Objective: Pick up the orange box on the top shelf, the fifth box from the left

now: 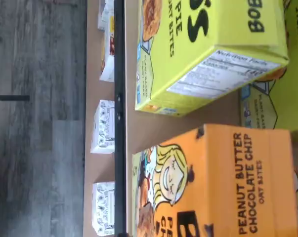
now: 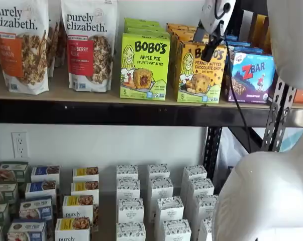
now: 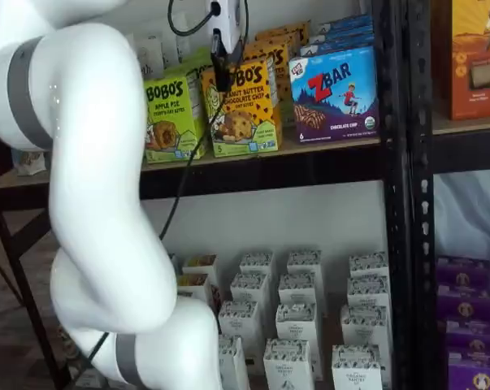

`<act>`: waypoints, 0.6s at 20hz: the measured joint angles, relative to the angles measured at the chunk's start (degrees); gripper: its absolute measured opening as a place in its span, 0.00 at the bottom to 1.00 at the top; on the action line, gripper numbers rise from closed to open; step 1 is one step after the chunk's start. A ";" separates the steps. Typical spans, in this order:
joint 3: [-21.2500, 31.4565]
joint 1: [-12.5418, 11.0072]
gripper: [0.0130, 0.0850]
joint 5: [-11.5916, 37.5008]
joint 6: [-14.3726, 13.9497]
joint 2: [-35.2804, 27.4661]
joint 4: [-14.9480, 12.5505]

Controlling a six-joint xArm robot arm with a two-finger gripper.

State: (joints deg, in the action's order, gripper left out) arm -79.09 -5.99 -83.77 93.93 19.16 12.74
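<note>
The orange box stands upright on the top shelf, between a lime-green Bobo's box and a blue ZBar box. It shows in both shelf views and close up in the wrist view. The gripper hangs from above in front of the orange box's upper part, and its black fingers overlap the box's top edge in both shelf views. The fingers show side-on with no plain gap, but they are open. They hold nothing that I can see.
The lime-green Apple Pie box stands just left of the orange box and the ZBar box just right. More boxes stand behind them. Granola bags are further left. Small white cartons fill the lower shelf. The white arm fills the foreground.
</note>
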 joint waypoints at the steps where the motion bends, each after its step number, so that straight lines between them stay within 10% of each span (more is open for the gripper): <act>1: 0.05 0.07 1.00 -0.02 0.00 -0.10 -0.17; 12: -0.10 0.56 1.00 -1.55 -0.14 -1.03 -1.84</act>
State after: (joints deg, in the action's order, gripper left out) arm -79.19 -5.42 -85.32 93.79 18.13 10.90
